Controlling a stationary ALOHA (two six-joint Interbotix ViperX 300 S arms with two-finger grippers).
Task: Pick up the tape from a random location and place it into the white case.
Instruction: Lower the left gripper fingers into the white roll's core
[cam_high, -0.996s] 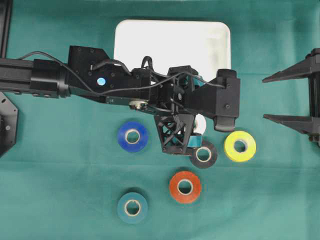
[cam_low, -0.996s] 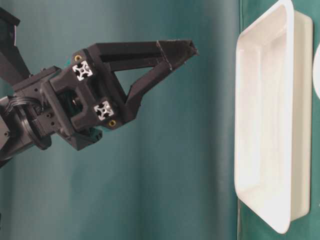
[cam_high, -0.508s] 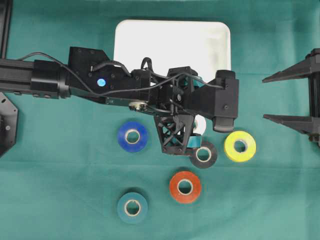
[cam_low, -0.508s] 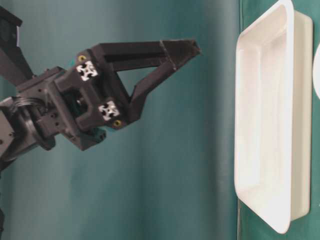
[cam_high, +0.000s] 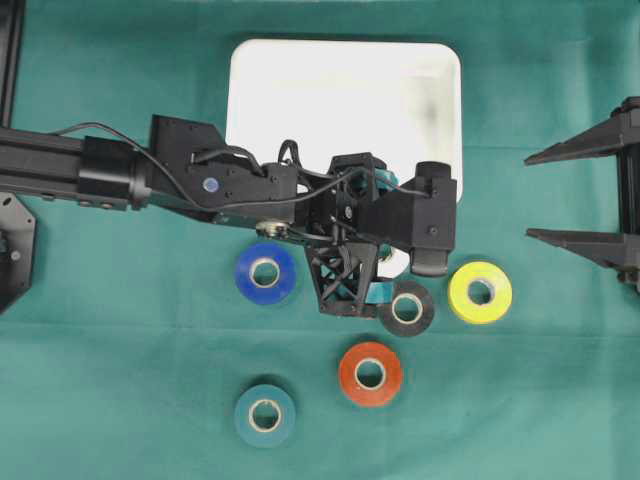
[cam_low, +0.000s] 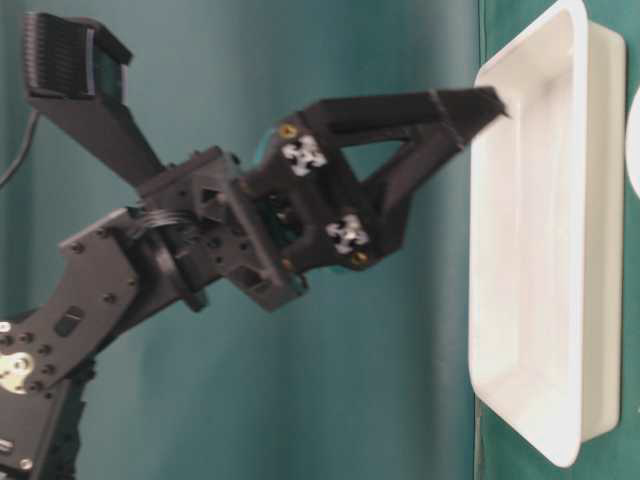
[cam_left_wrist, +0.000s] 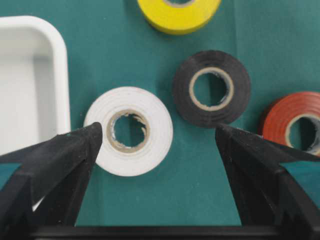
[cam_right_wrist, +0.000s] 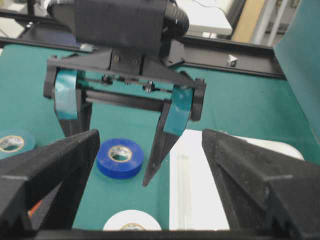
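Observation:
The white tape (cam_left_wrist: 128, 131) lies flat on the green cloth just beside the white case (cam_left_wrist: 30, 85). My left gripper (cam_left_wrist: 157, 137) is open and empty above it: one fingertip overlaps the roll's left edge, the other stands well to its right. In the overhead view the left gripper (cam_high: 388, 265) covers most of the white tape (cam_high: 402, 263), just below the white case (cam_high: 345, 100). My right gripper (cam_high: 585, 195) is open and empty at the right edge. In the right wrist view (cam_right_wrist: 150, 142) it faces the left gripper.
A black roll (cam_high: 407, 307) lies just below the white one, with a yellow roll (cam_high: 480, 292) to its right. Red (cam_high: 370, 373), blue (cam_high: 265, 272) and teal (cam_high: 265, 415) rolls lie farther off. The case (cam_low: 530, 250) holds nothing.
My left gripper has shifted slightly left and down in the overhead view and swung towards the case in the table-level view, still open. The right arm and the rolls have not moved.

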